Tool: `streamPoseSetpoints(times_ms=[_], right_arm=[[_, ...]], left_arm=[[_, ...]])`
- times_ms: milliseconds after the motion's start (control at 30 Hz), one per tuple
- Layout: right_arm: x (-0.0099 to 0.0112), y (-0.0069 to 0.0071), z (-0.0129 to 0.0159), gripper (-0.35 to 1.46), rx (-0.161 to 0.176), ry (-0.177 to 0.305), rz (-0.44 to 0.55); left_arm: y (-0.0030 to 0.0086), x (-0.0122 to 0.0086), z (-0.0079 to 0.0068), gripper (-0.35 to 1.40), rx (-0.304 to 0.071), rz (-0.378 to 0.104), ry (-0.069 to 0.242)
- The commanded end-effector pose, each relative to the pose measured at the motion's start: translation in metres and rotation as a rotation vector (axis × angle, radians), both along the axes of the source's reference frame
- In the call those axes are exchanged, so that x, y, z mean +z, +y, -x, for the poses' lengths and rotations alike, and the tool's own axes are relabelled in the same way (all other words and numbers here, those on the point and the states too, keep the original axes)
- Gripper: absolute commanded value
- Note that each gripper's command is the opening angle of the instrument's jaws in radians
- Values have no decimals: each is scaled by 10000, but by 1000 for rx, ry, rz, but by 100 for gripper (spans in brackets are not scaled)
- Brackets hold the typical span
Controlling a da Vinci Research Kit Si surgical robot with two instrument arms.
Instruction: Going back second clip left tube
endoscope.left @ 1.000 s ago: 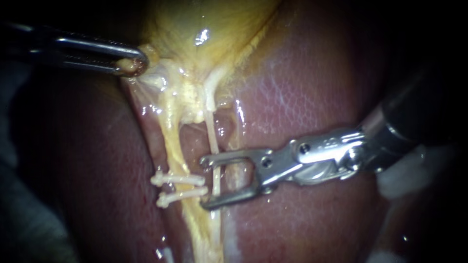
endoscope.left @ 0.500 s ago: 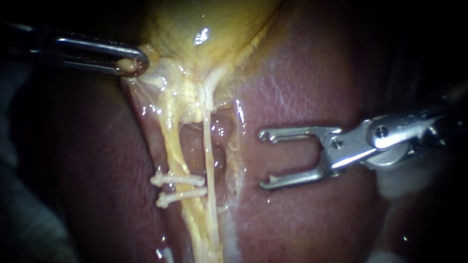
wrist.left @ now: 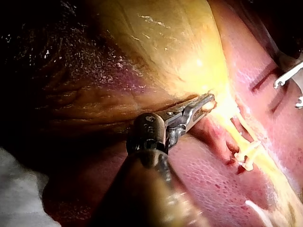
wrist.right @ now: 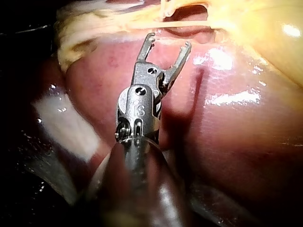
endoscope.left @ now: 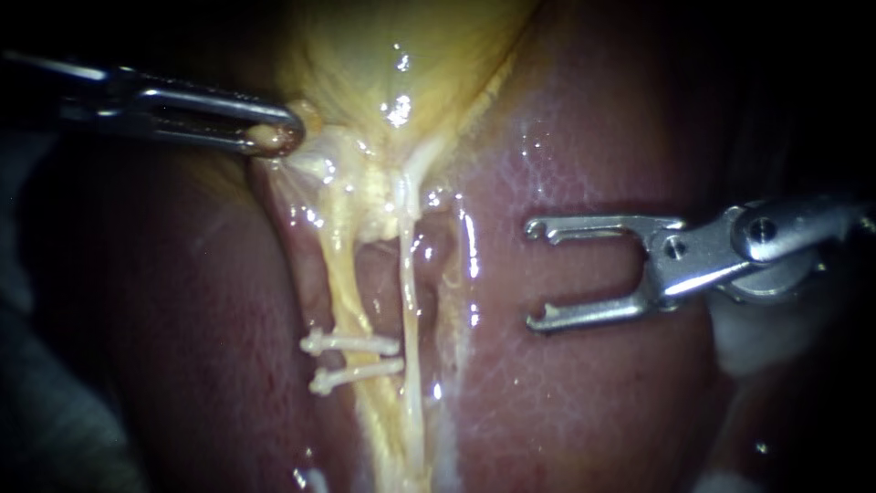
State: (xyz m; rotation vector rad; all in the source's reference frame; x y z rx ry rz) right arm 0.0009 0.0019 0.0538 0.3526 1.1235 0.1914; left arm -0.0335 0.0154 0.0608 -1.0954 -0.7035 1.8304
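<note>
Likely soft and slippery, the left tube (endoscope.left: 345,292), crossed by two clips (endoscope.left: 351,345) on the liver (endoscope.left: 593,393), should be taken gently above them. The jaws of the right instrument (endoscope.left: 538,274) are spread, empty; the gallbladder (endoscope.left: 401,55) is clamped by the left instrument (endoscope.left: 274,139).

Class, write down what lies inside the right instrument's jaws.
The right instrument has open jaws that hold nothing. Only bare liver shows in the gap between them. The narrow strips of liver directly beneath the metal are covered and cannot be seen.
</note>
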Motion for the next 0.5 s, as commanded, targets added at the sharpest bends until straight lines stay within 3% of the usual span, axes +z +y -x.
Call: streamPoseSetpoints(times_ms=[33, 233, 500], right_arm=[[0, 0, 1, 50, 0, 0, 0], [-1, -1, 3, 50, -1, 1, 1], [-1, -2, 4, 50, 0, 0, 2]], left_arm=[[-2, 5, 3, -35, 1, -4, -2], [-14, 28, 14, -35, 14, -22, 2], [-12, 28, 14, -35, 15, -23, 1]])
